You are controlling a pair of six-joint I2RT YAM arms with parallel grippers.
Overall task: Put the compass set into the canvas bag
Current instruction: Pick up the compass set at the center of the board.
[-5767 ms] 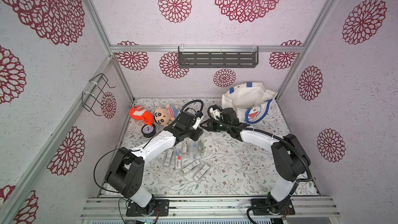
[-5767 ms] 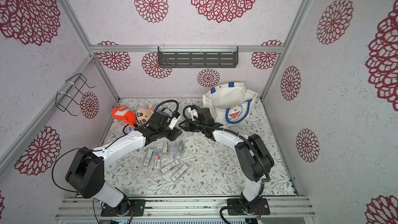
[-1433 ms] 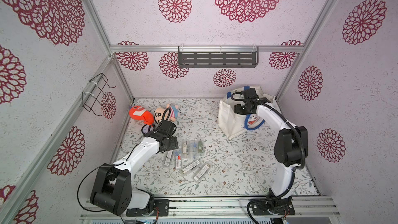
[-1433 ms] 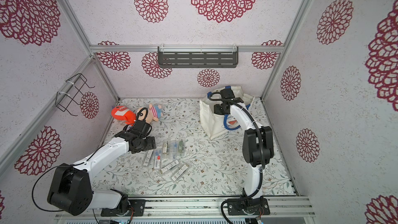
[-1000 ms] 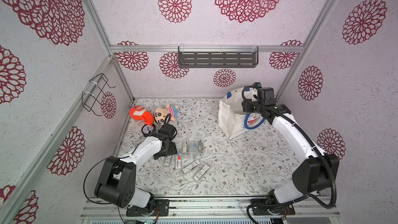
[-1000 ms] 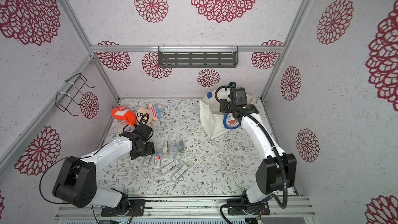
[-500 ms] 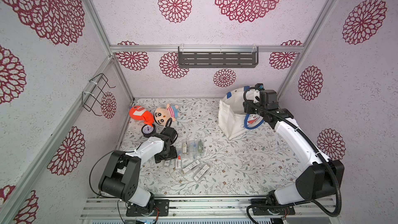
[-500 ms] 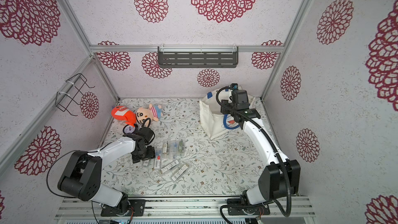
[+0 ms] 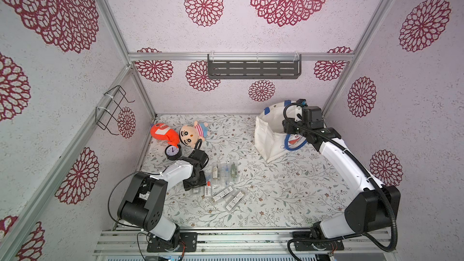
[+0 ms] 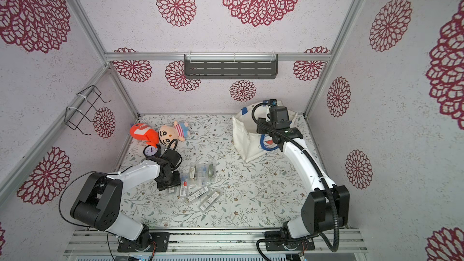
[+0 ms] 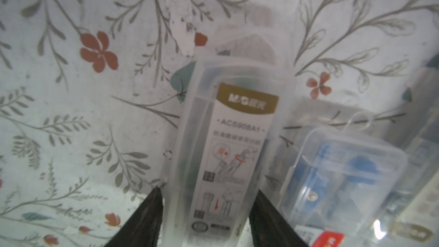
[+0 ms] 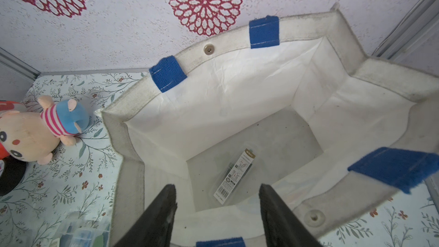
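Note:
Several clear compass set cases [image 9: 223, 171] lie on the floral mat in both top views. My left gripper [image 11: 208, 191] is down among them, its fingers closing around one labelled compass set [image 11: 228, 153] that still rests on the mat. In a top view the left gripper [image 10: 170, 180] sits at the left end of the row. The canvas bag [image 9: 268, 136] stands open at the back right. My right gripper [image 12: 218, 186] hangs open and empty over its mouth. Another compass set [image 12: 235, 174] lies on the bottom of the canvas bag [image 12: 133, 105].
A plush doll [image 9: 192, 134], an orange plush [image 9: 162, 131] and a small clock [image 9: 173, 151] lie at the back left. A case with a blue compass [image 11: 342, 174] lies right beside the one between my left fingers. A dark shelf [image 9: 253, 69] and a wire rack [image 9: 113, 109] hang on the walls.
My left gripper has come down onto the row of cases and its jaws are closing in on one of them. The right arm has moved over the bag.

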